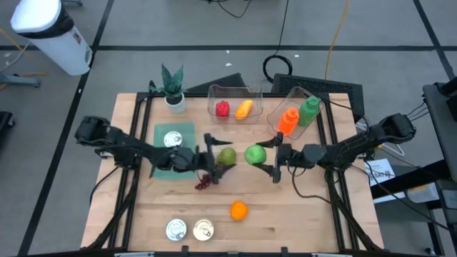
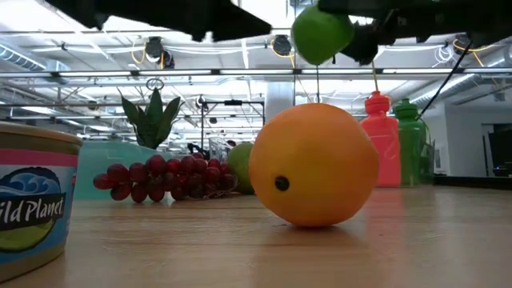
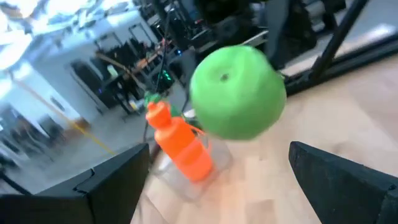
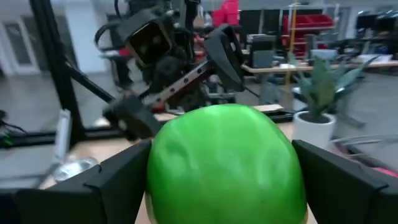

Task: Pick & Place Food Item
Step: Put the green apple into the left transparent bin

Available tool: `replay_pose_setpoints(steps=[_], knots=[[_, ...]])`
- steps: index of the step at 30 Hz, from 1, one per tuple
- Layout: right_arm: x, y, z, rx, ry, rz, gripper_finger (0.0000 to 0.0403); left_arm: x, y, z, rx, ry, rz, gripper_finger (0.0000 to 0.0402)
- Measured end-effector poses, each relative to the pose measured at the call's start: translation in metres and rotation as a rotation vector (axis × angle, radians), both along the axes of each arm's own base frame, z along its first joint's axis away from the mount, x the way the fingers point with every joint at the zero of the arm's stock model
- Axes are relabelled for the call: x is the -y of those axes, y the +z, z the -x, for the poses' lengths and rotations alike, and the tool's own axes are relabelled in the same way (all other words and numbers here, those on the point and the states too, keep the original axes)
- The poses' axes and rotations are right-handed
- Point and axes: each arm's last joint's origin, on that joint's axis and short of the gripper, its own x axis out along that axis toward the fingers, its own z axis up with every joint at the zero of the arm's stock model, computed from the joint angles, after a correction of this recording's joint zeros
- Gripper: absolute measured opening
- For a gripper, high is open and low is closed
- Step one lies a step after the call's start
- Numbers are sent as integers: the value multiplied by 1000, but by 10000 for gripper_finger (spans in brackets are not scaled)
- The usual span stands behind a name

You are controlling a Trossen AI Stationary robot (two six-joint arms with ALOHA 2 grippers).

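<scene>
A green apple (image 1: 255, 154) hangs in the air over the middle of the table, with my right gripper (image 1: 267, 158) shut on it; the low view shows the apple (image 2: 322, 34) high above the tabletop. My left gripper (image 1: 213, 153) stands open and level just to the apple's left, pointing at it, and the apple (image 3: 237, 92) shows ahead of its spread fingers. A yellow-green fruit (image 1: 227, 155) and a bunch of red grapes (image 1: 206, 180) lie on the table below. An orange (image 1: 238, 210) rests nearer the front edge. My right gripper pinches the apple by its two opposite sides (image 4: 160, 163), one finger (image 4: 106, 180) on each. The fingers lie about level and come from the table's right side. The apple is lifted clear of the table.
Two cans (image 1: 189, 229) stand at the front edge, and another (image 1: 173, 139) on a green mat. At the back are a potted plant (image 1: 171, 89), a clear bin (image 1: 234, 107) with a red and an orange item, and a bin with orange and green bottles (image 1: 297, 116).
</scene>
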Motion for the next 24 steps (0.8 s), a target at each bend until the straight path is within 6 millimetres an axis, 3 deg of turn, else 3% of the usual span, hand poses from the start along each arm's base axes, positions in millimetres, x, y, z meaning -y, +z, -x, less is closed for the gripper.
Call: replay_pose_setpoints(steps=[9, 15, 24], knots=[[11, 8, -1, 115, 144, -88, 349, 16, 5, -46, -62, -29, -373, 397], [11, 9, -1, 123, 174, -85, 350, 19, 16, -62, -35, -27, -389, 397], [11, 10, 0, 139, 205, -95, 351, 19, 24, -66, 7, -98, -391, 397]])
